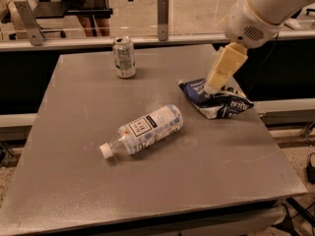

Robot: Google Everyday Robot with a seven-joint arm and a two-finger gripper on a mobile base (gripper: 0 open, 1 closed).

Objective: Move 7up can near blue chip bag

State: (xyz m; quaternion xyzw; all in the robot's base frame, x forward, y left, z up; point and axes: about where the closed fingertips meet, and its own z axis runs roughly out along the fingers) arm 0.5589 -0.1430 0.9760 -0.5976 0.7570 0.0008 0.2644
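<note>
My arm (266, 9) in from upper right, white and bulky — gripper (212, 85) angled down-left, hanging right of centre

Single high front view down onto table (221, 176), end effector (215, 82) upper right.

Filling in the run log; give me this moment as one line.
gripper at blue chip bag, contact unclear | 7up can upright at table far edge, not held | plastic water bottle lying mid-table
</note>
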